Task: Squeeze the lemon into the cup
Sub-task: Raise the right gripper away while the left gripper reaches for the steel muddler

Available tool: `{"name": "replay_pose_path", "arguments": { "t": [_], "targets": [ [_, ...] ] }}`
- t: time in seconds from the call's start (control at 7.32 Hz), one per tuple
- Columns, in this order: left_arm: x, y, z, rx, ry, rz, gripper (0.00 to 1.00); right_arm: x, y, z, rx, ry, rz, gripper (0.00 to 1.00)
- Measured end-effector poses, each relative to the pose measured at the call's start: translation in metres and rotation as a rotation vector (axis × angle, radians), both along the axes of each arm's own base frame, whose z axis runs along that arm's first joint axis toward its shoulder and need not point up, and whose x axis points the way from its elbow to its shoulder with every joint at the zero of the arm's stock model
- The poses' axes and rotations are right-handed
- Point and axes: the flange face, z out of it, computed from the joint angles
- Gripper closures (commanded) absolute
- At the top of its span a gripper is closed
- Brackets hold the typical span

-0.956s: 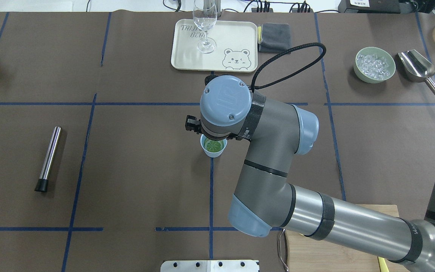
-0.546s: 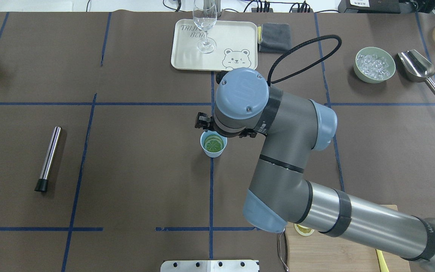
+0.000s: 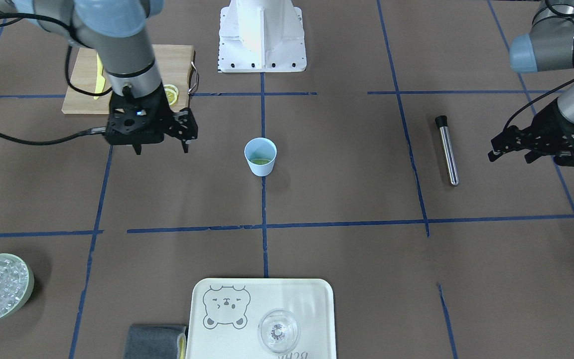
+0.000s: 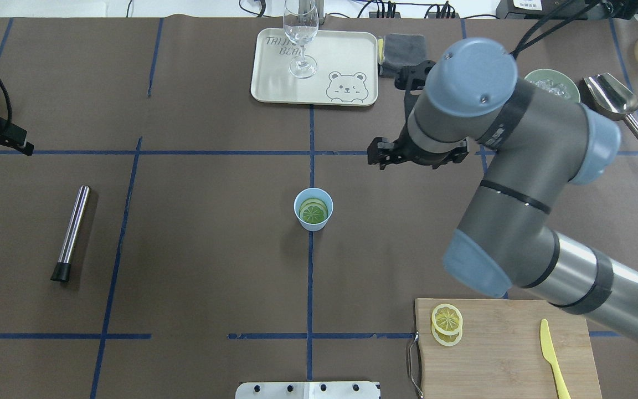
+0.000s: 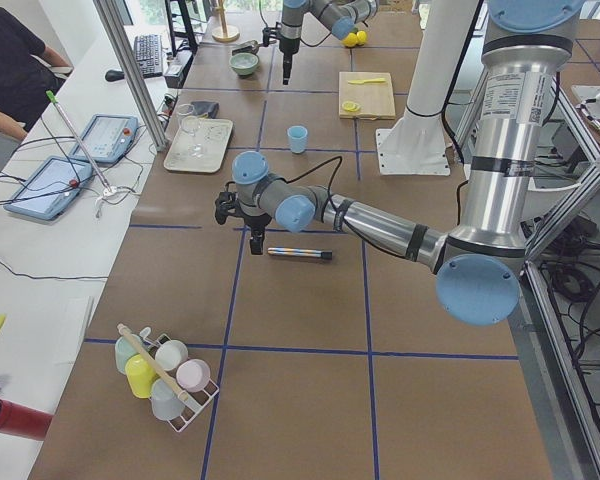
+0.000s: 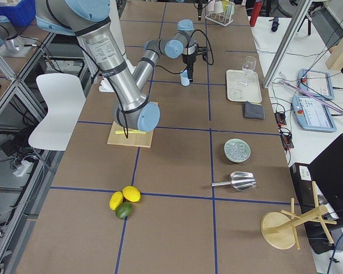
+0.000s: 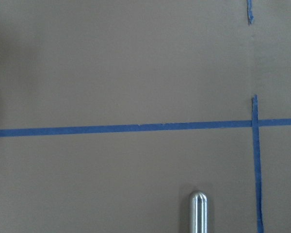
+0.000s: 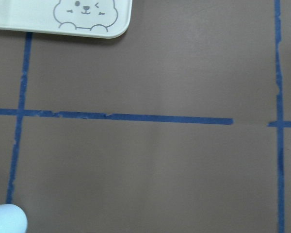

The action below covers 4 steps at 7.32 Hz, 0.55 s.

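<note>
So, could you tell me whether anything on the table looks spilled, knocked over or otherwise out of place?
Nothing stands out. The cup stands upright with lime slices lying inside, no spill around it, and the wine glass is upright on its tray.

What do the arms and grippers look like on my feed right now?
The right arm and left arm have grey and silver tubes, light-blue round joint caps, black bands. The right gripper and left gripper are black, skeletal; a black cable trails from the right.
</note>
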Motion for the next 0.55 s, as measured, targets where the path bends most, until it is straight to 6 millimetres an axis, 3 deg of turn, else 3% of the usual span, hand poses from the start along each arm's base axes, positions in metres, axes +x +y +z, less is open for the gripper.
{"name": "replay_pose_path", "arguments": {
  "t": [0.27, 0.55],
  "targets": [
    [0.047, 0.015, -0.005, -0.031, -0.017, 0.089, 0.0, 0.081, -0.034, 0.046, 0.013, 0.006, -0.064, 0.0],
    [0.071, 0.015, -0.019, -0.078, -0.051, 0.127, 0.0, 0.154, -0.05, 0.087, 0.021, -0.015, -0.12, 0.0]
  ]
}}
